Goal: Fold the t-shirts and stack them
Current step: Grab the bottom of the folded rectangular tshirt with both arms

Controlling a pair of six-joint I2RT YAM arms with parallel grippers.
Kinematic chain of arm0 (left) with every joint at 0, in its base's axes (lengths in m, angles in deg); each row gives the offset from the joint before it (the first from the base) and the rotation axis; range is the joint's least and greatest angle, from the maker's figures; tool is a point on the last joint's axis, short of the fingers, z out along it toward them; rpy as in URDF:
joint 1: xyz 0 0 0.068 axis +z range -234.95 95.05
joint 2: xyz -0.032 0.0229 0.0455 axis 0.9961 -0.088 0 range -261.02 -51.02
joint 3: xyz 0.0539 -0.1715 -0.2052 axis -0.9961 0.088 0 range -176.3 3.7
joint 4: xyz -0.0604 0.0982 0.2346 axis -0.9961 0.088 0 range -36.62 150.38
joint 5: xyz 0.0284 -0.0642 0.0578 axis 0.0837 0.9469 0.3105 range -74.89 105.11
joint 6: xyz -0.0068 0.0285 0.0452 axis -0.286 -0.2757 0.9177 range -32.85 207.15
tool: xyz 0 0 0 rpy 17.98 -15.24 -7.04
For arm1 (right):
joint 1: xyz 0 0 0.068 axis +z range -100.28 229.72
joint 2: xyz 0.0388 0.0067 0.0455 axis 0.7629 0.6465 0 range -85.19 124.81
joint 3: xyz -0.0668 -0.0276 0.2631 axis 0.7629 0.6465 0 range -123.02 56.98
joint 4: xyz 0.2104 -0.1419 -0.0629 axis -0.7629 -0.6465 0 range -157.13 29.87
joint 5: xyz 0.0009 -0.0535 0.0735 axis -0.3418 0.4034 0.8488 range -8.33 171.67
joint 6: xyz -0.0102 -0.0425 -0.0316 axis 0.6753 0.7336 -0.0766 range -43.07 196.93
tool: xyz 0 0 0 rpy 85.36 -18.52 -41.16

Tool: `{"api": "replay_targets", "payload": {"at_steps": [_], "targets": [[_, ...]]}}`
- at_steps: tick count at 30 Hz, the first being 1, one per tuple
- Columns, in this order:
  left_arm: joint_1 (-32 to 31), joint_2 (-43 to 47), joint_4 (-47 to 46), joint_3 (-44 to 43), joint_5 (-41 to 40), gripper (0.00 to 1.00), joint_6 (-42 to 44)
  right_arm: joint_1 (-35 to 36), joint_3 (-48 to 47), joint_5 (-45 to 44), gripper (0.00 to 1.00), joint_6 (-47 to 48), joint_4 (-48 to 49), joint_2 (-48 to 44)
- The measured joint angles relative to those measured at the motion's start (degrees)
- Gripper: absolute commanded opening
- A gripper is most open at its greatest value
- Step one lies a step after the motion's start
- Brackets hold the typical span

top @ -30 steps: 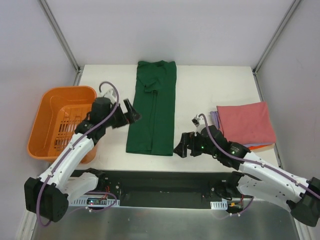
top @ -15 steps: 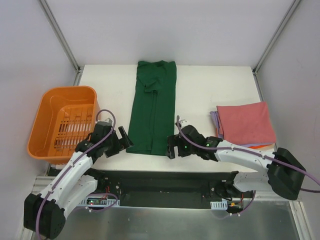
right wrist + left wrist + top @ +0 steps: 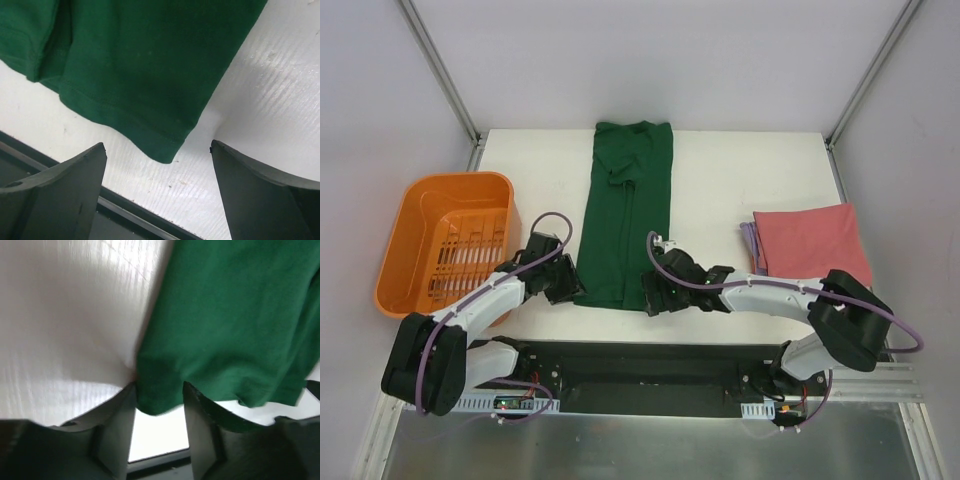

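From above, both arms have dropped from beside the green shirt [image 3: 630, 220] to its near hem within the last second. The left hand [image 3: 563, 283] now sits at the near-left corner and the right hand [image 3: 653, 295] at the near-right one. I judge this to be the setup for lifting the hem and folding it toward the collar. The shirt lies as a long strip down the middle of the desk [image 3: 720, 180] and has not moved. Count: one green shirt, and one folded pile at the right showing a pink-red shirt [image 3: 812, 245] on a lavender one [image 3: 748, 240]. Anything lower is hidden by the right arm. There is one basket [image 3: 395, 250] and two arms.

Left wrist: the left hand [image 3: 159, 390] is narrow, its fingers [image 3: 117, 430] straddling the corner, with bare desk showing between them, so nothing is pinched yet.

Right wrist: the right hand [image 3: 157, 145] gapes wide, with the shirt's corner lying between its fingers [image 3: 65, 185] and touching neither.
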State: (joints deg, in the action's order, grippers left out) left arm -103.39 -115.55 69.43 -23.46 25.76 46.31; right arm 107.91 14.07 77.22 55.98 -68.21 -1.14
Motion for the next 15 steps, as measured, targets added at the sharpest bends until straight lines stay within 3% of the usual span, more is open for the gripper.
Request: {"api": "replay_targets", "payload": {"at_steps": [6, 10, 14, 15], "targets": [[0.0, -2.4, -1.7, 0.2, 1.0, 0.0, 1.3, 0.2, -0.9, -1.9, 0.69, -0.2, -0.5, 2.2], [0.0, -0.3, -2.1, 1.4, 1.2, 0.0, 1.3, 0.4, -1.7, -2.9, 0.6, -0.9, -0.8, 3.4], [0.0, 1.8, -2.0, 2.6, 1.2, 0.0, 1.3, 0.8, -2.9, -3.4, 0.42, -1.3, -1.4, 4.7], [0.0, 2.0, -2.0, 2.7, 1.2, 0.0, 1.3, 0.9, -3.1, -3.4, 0.32, -1.2, -1.6, 4.9]]}}
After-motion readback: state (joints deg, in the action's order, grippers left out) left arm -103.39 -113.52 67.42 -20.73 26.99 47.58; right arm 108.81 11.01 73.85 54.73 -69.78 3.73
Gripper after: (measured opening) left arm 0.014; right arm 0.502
